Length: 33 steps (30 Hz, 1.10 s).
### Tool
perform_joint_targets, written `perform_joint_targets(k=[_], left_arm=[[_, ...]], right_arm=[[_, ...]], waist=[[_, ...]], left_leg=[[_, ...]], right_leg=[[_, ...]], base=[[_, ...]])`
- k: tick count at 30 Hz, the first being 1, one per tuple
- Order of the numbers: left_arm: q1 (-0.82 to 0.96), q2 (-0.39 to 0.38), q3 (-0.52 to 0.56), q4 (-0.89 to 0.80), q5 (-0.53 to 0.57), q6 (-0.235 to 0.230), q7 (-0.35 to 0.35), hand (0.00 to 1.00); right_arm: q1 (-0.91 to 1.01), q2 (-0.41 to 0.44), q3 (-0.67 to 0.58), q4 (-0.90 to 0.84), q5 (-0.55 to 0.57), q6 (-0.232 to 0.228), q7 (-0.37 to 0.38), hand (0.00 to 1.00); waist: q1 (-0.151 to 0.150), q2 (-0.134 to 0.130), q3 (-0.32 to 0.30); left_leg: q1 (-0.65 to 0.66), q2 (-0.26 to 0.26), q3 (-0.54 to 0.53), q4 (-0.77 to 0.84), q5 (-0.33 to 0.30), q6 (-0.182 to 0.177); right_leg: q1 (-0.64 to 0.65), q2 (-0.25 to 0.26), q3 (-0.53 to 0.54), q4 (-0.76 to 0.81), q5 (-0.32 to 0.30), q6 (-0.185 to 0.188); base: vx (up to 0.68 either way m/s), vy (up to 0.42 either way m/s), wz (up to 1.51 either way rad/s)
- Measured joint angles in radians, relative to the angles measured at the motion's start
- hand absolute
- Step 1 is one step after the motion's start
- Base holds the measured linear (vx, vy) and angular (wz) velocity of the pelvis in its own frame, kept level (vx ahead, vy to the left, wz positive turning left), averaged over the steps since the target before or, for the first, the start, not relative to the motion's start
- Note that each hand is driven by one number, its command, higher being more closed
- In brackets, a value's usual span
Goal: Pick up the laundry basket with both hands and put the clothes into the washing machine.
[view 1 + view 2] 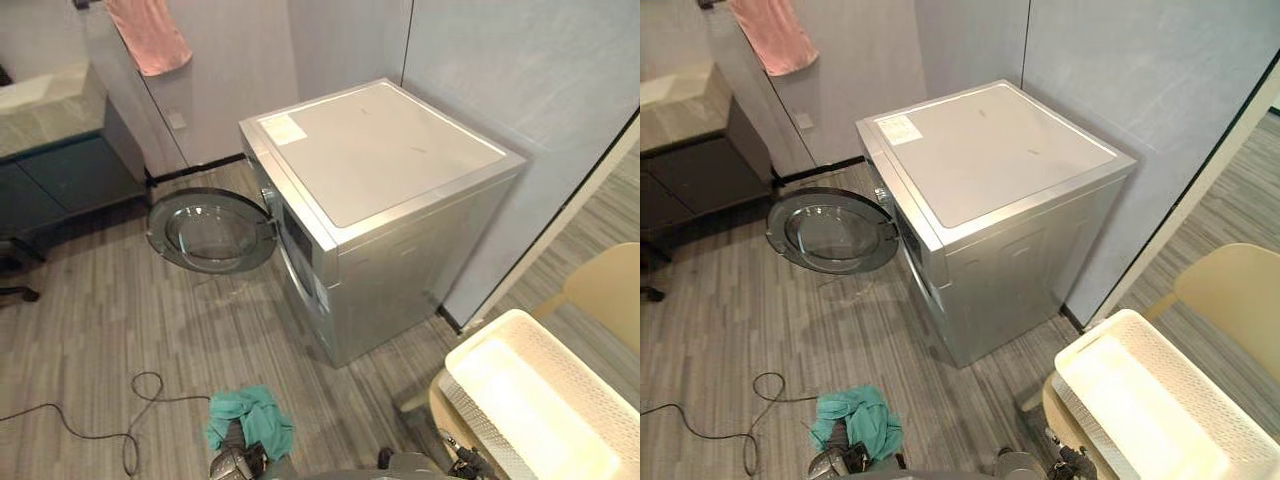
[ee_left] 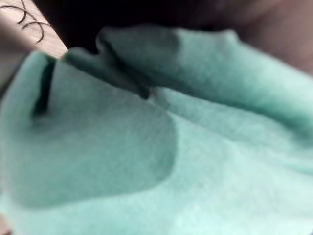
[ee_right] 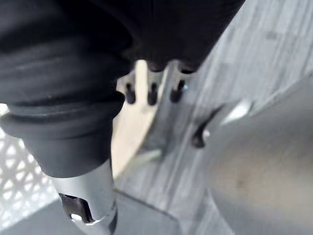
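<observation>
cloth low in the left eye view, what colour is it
Plain teal green. The cloth shows best in the left wrist view.

Grey plank floor (image 1: 100, 320), pale walls (image 1: 520, 70) — dark cabinet (image 1: 60, 180) left, cream chair (image 1: 610, 285) right.

Both head eyes looked steeply down at washing machine (image 1: 380, 200), floor (image 1: 100, 330), basket (image 1: 540, 400); near-full overlap. Left wrist cam sat pressed close against teal cloth (image 2: 156, 147). Right wrist cam looked along right hand (image 3: 152, 92) toward floor.
</observation>
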Motion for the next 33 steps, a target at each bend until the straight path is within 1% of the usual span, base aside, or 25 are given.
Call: perform_joint_targets(k=[2,3,4,5,7,8,9,10,11,12,13,15,17,20,21,22,23,24,25,26,27,29,30,32,33], left_arm=[[-0.005,0.009,0.000,-0.006,-0.002,-0.011,0.001,1.00],[-0.007,0.011,-0.001,-0.006,-0.008,-0.012,0.003,1.00],[-0.006,0.012,-0.003,-0.004,-0.008,-0.012,0.004,1.00],[-0.007,0.013,-0.011,0.005,-0.009,-0.012,0.008,1.00],[-0.011,0.014,-0.015,0.020,-0.011,-0.012,0.019,1.00],[-0.015,0.016,-0.014,0.034,-0.017,-0.012,0.023,1.00],[-0.022,0.016,-0.016,0.051,-0.018,-0.012,0.026,1.00],[-0.019,0.014,-0.019,0.053,-0.018,-0.012,0.027,1.00],[-0.021,0.026,-0.030,0.056,-0.017,-0.012,0.031,1.00],[-0.021,0.064,-0.045,0.058,-0.016,-0.014,0.045,1.00],[-0.020,0.081,-0.045,0.058,-0.016,-0.015,0.047,1.00],[-0.014,0.122,-0.048,0.076,-0.015,-0.017,0.047,1.00],[-0.023,0.137,-0.073,0.113,-0.015,-0.021,0.047,1.00],[-0.050,0.137,-0.141,0.153,-0.015,-0.021,0.044,1.00],[-0.052,0.139,-0.176,0.152,-0.016,-0.022,0.043,1.00],[-0.053,0.147,-0.205,0.151,-0.016,-0.022,0.043,1.00],[-0.054,0.147,-0.217,0.150,-0.016,-0.022,0.043,1.00],[-0.057,0.155,-0.218,0.149,-0.016,-0.022,0.043,1.00],[-0.054,0.175,-0.222,0.149,-0.016,-0.022,0.045,1.00],[-0.054,0.190,-0.239,0.150,-0.015,-0.021,0.045,1.00],[-0.061,0.195,-0.249,0.150,-0.002,-0.021,0.044,1.00],[-0.078,0.192,-0.256,0.153,0.006,-0.020,0.042,1.00],[-0.093,0.197,-0.255,0.152,0.008,-0.020,0.041,1.00],[-0.123,0.153,-0.254,0.149,0.016,-0.017,0.038,1.00],[-0.130,0.140,-0.253,0.148,0.024,-0.017,0.038,1.00]], right_arm=[[-0.001,0.002,0.034,-0.024,-0.001,-0.002,-0.003,0.00],[-0.003,0.003,0.049,-0.039,0.000,-0.003,-0.003,0.00],[-0.007,0.004,0.061,-0.046,0.001,-0.005,-0.003,0.00],[-0.018,0.008,0.066,-0.041,0.001,-0.007,-0.002,0.00],[-0.038,0.003,0.066,-0.024,0.000,-0.008,-0.003,0.00],[-0.046,-0.005,0.061,-0.009,-0.004,-0.010,-0.004,0.00],[-0.042,-0.021,0.045,0.012,-0.030,-0.008,-0.005,0.00],[-0.040,-0.035,0.042,0.028,-0.041,-0.007,-0.007,0.00],[-0.036,-0.058,0.021,0.069,-0.059,-0.002,-0.007,0.00],[-0.038,-0.041,-0.011,0.134,-0.072,0.006,-0.005,0.00],[-0.038,-0.034,-0.024,0.156,-0.078,0.011,-0.006,0.00],[-0.048,-0.033,-0.090,0.193,-0.081,0.023,-0.008,0.00],[-0.053,-0.037,-0.123,0.194,-0.096,0.025,-0.008,0.00],[-0.068,-0.044,-0.127,0.187,-0.108,0.031,-0.005,0.00],[-0.072,-0.049,-0.118,0.176,-0.109,0.035,-0.006,0.00],[-0.072,-0.053,-0.092,0.164,-0.108,0.040,-0.006,0.00],[-0.072,-0.057,-0.058,0.151,-0.106,0.040,-0.003,0.00],[-0.075,-0.058,-0.035,0.144,-0.103,0.039,-0.002,0.00],[-0.085,-0.059,0.012,0.138,-0.095,0.037,-0.002,0.00],[-0.097,-0.056,0.045,0.128,-0.088,0.035,-0.001,0.00],[-0.116,-0.053,0.077,0.119,-0.067,0.020,0.002,0.00],[-0.132,-0.049,0.120,0.101,-0.054,-0.002,0.003,0.00],[-0.132,-0.049,0.136,0.093,-0.033,-0.016,0.004,0.00],[-0.147,-0.068,0.126,0.088,-0.020,-0.037,0.003,0.00],[-0.152,-0.068,0.121,0.076,-0.006,-0.042,0.004,0.00]], waist=[[0.006,-0.020,0.011],[0.009,-0.020,0.011],[0.006,-0.020,0.011],[0.008,-0.021,0.011],[0.010,-0.026,0.011],[0.010,-0.031,0.011],[0.008,-0.030,0.011],[0.006,-0.023,0.009],[0.004,-0.026,0.006],[0.005,-0.061,-0.002],[0.007,-0.074,-0.006],[0.010,-0.083,-0.011],[0.013,-0.088,-0.017],[0.011,-0.044,-0.024],[0.015,-0.034,-0.024],[0.020,-0.027,-0.023],[0.021,-0.009,-0.014],[0.021,-0.008,-0.013],[0.022,-0.008,-0.013],[0.018,-0.009,-0.012],[0.012,-0.012,-0.010],[-0.001,-0.023,-0.002],[-0.010,-0.070,0.008],[-0.022,-0.021,0.029],[-0.024,-0.009,0.037]], left_leg=[[-0.035,0.004,0.031,0.049,0.027,0.056],[-0.034,0.006,0.049,0.035,-0.019,0.109],[-0.029,0.007,0.053,-0.013,-0.067,0.134],[-0.004,0.015,0.054,-0.158,-0.092,0.140],[0.044,0.019,0.034,-0.397,-0.088,0.139],[0.065,0.017,0.016,-0.518,-0.085,0.143],[0.080,0.015,0.012,-0.591,-0.086,0.144],[0.090,0.014,0.018,-0.617,-0.090,0.144],[0.096,-0.003,0.040,-0.596,-0.033,0.044],[0.064,-0.041,0.068,-0.517,-0.105,0.038],[0.050,-0.044,0.073,-0.478,-0.135,0.041],[0.005,-0.049,0.101,-0.352,-0.230,0.066],[-0.008,-0.061,0.128,-0.287,-0.289,0.091],[0.000,-0.092,0.164,-0.298,-0.309,0.123],[0.027,-0.092,0.189,-0.320,-0.303,0.134],[0.062,-0.086,0.213,-0.346,-0.300,0.139],[0.087,-0.069,0.228,-0.368,-0.299,0.142],[0.108,-0.059,0.240,-0.389,-0.298,0.144],[0.152,-0.042,0.268,-0.444,-0.294,0.147],[0.178,-0.033,0.290,-0.485,-0.283,0.143],[0.211,-0.035,0.320,-0.544,-0.256,0.138],[0.252,-0.061,0.354,-0.611,-0.229,0.123],[0.278,-0.111,0.354,-0.633,-0.226,0.116],[0.295,-0.116,0.340,-0.689,-0.201,0.105],[0.317,-0.115,0.339,-0.721,-0.194,0.095]], right_leg=[[0.024,-0.031,0.008,-0.020,0.004,-0.007],[0.028,-0.041,0.011,-0.025,0.002,-0.004],[0.028,-0.048,0.015,-0.030,0.002,0.000],[0.020,-0.055,0.029,-0.037,0.009,0.012],[0.002,-0.071,0.049,-0.036,0.010,0.036],[-0.011,-0.095,0.070,-0.032,-0.003,0.066],[-0.011,-0.123,0.085,-0.034,-0.016,0.106],[-0.010,-0.134,0.092,-0.035,-0.023,0.127],[0.001,-0.166,0.108,-0.046,-0.037,0.163],[0.022,-0.199,0.145,-0.089,-0.021,0.155],[0.023,-0.200,0.139,-0.100,-0.005,0.150],[0.029,-0.228,0.133,-0.156,0.077,0.171],[0.031,-0.259,0.131,-0.197,0.144,0.183],[-0.003,-0.284,0.131,-0.200,0.288,0.176],[-0.035,-0.281,0.130,-0.163,0.340,0.142],[-0.066,-0.265,0.123,-0.113,0.373,0.100],[-0.094,-0.240,0.111,-0.063,0.361,0.093],[-0.111,-0.211,0.106,-0.026,0.318,0.109],[-0.153,-0.136,0.098,0.038,0.217,0.113],[-0.186,-0.070,0.098,0.065,0.154,0.112],[-0.224,0.015,0.107,0.068,0.104,0.090],[-0.265,0.120,0.104,0.007,0.101,0.061],[-0.252,0.144,0.105,-0.069,0.190,0.008],[-0.241,0.158,0.091,-0.099,0.218,-0.012],[-0.241,0.173,0.106,-0.097,0.213,-0.019]], base=[[0.07,0.110,0.09],[0.09,0.106,0.07],[0.11,0.127,-0.10],[0.09,0.139,-0.22],[0.13,0.268,-0.33],[0.17,0.438,-0.32],[0.15,0.419,-0.27],[0.17,0.466,-0.20],[0.24,0.553,-0.19],[0.26,0.503,-0.20],[0.28,0.448,-0.30],[0.21,0.345,-0.43],[0.18,0.342,-0.42],[0.16,0.282,-0.30],[0.20,0.280,-0.51],[0.17,0.180,-0.59],[0.20,0.152,-0.51],[0.17,0.064,-0.62],[0.17,0.043,-0.69],[0.15,-0.004,-0.79],[0.11,-0.036,-0.56],[0.15,-0.078,-0.31],[0.17,-0.107,-0.11],[0.18,-0.070,-0.19],[0.21,-0.027,-0.44]])
